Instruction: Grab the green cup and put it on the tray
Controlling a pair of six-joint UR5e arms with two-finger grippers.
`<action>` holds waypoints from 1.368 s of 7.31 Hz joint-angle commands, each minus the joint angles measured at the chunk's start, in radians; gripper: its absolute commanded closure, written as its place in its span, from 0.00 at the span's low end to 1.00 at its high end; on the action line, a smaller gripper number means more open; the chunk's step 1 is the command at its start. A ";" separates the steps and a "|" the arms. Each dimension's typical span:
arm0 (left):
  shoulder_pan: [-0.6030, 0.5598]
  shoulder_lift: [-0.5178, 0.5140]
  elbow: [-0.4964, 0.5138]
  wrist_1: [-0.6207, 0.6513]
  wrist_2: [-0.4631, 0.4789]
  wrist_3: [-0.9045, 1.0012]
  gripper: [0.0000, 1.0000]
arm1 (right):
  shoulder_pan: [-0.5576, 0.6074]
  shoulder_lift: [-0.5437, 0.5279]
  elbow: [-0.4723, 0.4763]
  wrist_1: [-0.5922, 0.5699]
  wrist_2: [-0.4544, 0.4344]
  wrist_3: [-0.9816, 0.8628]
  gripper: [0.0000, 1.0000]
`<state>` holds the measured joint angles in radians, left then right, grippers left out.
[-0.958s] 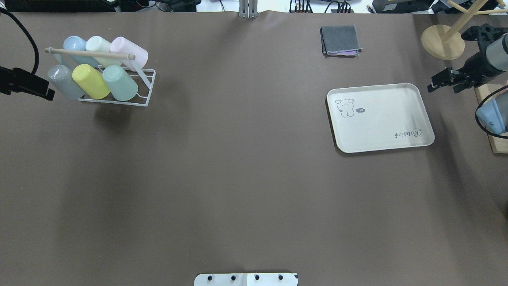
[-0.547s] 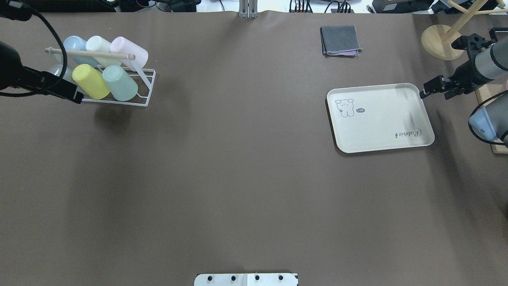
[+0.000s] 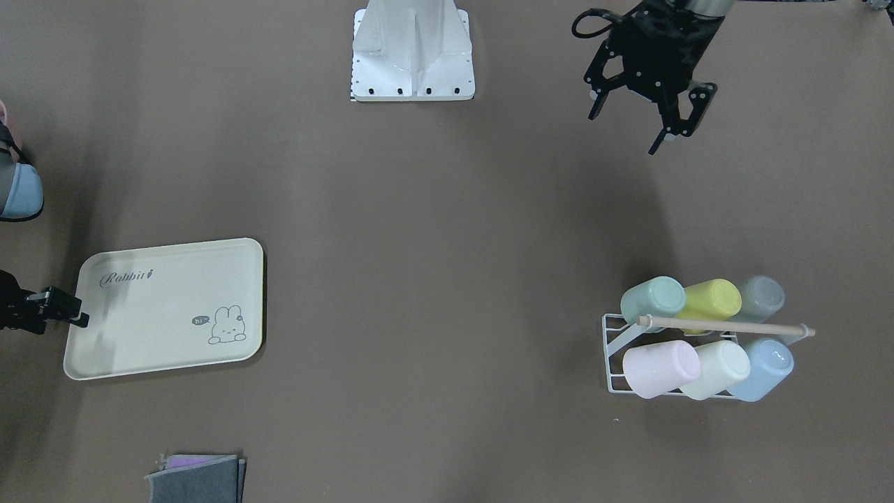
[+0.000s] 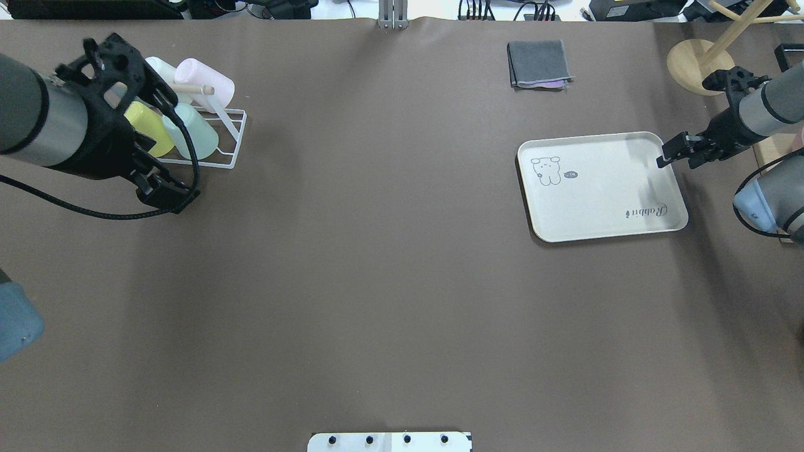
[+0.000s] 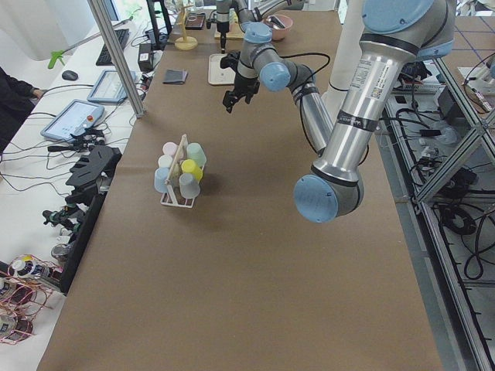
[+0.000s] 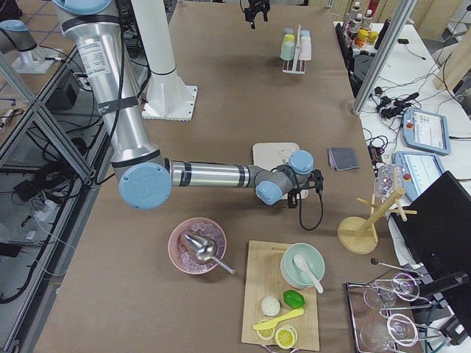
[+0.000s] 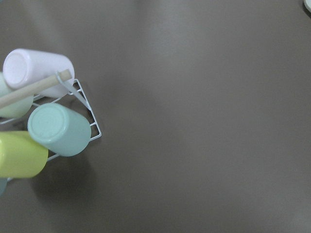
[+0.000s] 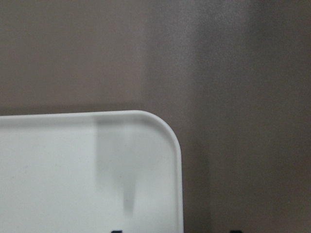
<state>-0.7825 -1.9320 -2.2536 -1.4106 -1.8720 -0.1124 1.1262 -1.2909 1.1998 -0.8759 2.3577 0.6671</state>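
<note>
The green cup (image 3: 653, 297) lies on its side in a white wire rack (image 3: 618, 349), at the row end nearest the table's middle; it also shows in the overhead view (image 4: 196, 133) and the left wrist view (image 7: 58, 130). My left gripper (image 3: 624, 131) is open and empty, held above the table on the robot's side of the rack (image 4: 164, 193). The cream tray (image 4: 603, 188) with the rabbit drawing lies on the right (image 3: 167, 307). My right gripper (image 4: 667, 152) is open and empty at the tray's far right corner (image 8: 160, 131).
The rack also holds yellow (image 3: 712, 300), grey, pink (image 3: 660, 367), cream and blue cups under a wooden bar. A folded grey cloth (image 4: 539, 64) lies at the far edge. A wooden stand (image 4: 700, 66), a cutting board and bowls (image 6: 302, 265) are beyond the tray.
My left arm has swung in from the left edge over the rack, its gripper now at the rack's near side. My right gripper has moved left to the tray's corner.
</note>
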 commanded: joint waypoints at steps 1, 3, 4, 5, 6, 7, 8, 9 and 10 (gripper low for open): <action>0.112 -0.004 0.003 0.007 0.317 0.467 0.02 | -0.003 -0.001 -0.005 0.000 0.003 0.000 0.45; 0.168 -0.008 0.009 0.005 0.429 0.616 0.02 | -0.003 -0.002 -0.005 0.000 0.003 0.000 0.51; 0.243 -0.008 0.018 0.007 0.594 0.678 0.02 | -0.003 -0.002 -0.006 0.000 0.005 0.000 0.51; 0.312 -0.015 0.041 0.009 0.704 0.736 0.02 | -0.003 -0.004 -0.008 -0.002 0.005 0.000 0.51; 0.315 -0.018 0.064 0.007 0.741 0.807 0.02 | -0.005 -0.004 -0.012 0.000 0.006 0.000 0.51; 0.316 -0.021 0.095 0.004 0.849 0.939 0.02 | -0.009 -0.004 -0.013 -0.002 0.005 0.000 0.51; 0.318 -0.018 0.148 -0.023 0.894 0.983 0.02 | -0.014 -0.002 -0.013 -0.002 0.005 0.000 0.53; 0.322 -0.018 0.207 -0.036 0.905 0.985 0.02 | -0.014 -0.002 -0.013 -0.002 0.005 0.000 0.53; 0.325 -0.015 0.241 -0.033 0.907 0.988 0.02 | -0.014 -0.002 -0.013 0.000 0.006 0.000 0.55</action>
<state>-0.4618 -1.9491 -2.0666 -1.4383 -0.9805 0.8613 1.1130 -1.2934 1.1874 -0.8771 2.3627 0.6673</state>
